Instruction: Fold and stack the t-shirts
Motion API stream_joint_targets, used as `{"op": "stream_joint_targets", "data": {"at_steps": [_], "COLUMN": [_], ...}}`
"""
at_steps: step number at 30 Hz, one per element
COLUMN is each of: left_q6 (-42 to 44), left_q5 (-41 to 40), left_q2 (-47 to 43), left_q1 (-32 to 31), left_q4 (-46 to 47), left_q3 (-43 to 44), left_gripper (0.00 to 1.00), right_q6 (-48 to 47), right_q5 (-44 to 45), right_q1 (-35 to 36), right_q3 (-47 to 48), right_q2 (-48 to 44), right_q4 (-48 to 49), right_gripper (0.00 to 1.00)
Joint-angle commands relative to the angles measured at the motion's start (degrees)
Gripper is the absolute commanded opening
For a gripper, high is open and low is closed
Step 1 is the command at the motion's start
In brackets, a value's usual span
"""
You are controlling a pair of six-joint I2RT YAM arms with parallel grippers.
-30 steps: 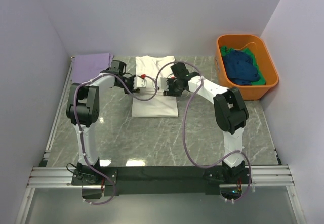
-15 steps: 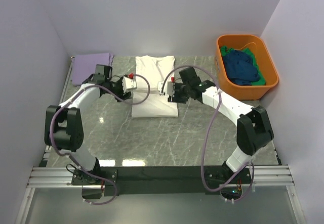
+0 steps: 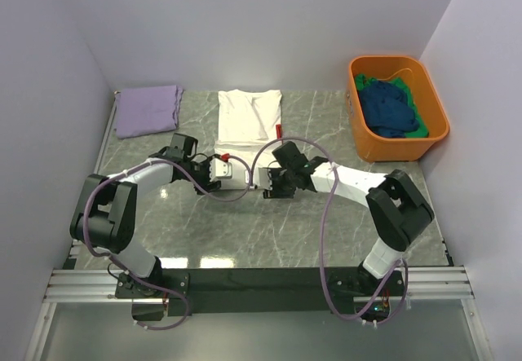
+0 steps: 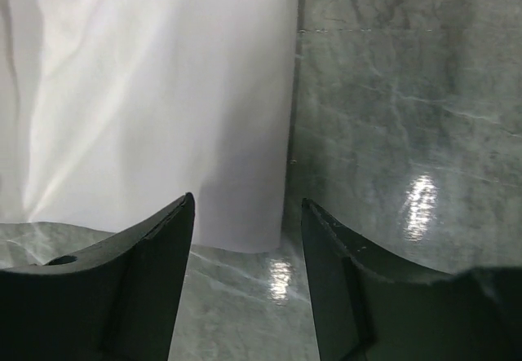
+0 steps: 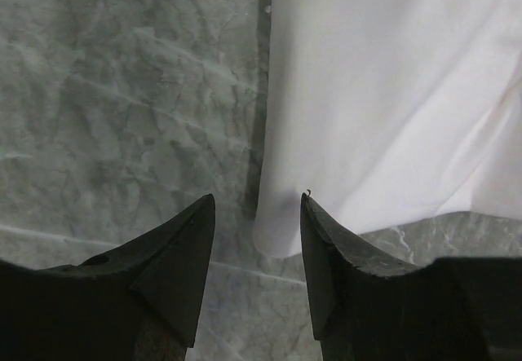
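The white t-shirt [image 3: 249,116] lies folded in a narrow strip at the table's back centre, with a sliver of red [image 3: 279,130] at its right edge. My left gripper [image 3: 218,182] is open and low at the shirt's near left corner; in the left wrist view [image 4: 247,200] that corner of the white cloth [image 4: 163,108] lies just ahead of the gap. My right gripper [image 3: 266,188] is open at the near right corner [image 5: 383,92], which lies ahead of its gap [image 5: 257,197]. A folded lavender shirt [image 3: 148,108] lies at the back left.
An orange tub [image 3: 400,147] at the back right holds dark blue [image 3: 391,108] and green [image 3: 371,80] shirts. White walls close in the left, back and right sides. The green marble table [image 3: 269,231] stretches toward the arm bases.
Both grippers have drawn back from the middle of the white shirt toward the near side and now sit low at its near edge, close together.
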Motion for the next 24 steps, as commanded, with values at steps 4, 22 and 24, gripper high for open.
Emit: {"op": "stream_joint_targets", "data": {"at_steps": [4,22,24], "left_q6": [2.41,7.69,8.91], "left_q5": [-1.6,-4.42,-2.4], "left_q2": [2.51,0.42,-2.91], "left_q1": [-0.92,-2.42,-2.51], "left_q4": [5.03,-0.67,-5.65], "left_q3": [0.14,-2.49,-2.58], "left_gripper": [0.59,0.01,0.01], "right_q6": [0.63,3.7,4.4], "right_q5": [5.54,6.79,6.26], "right_q1": [1.45,2.24,2.42], "right_q3": [-0.14,-2.25,-2.6], "right_q2": [4.73,2.28,-0.53], "right_q4": [7.59,5.23,3.22], "right_gripper": [0.53,0.0,0.0]}}
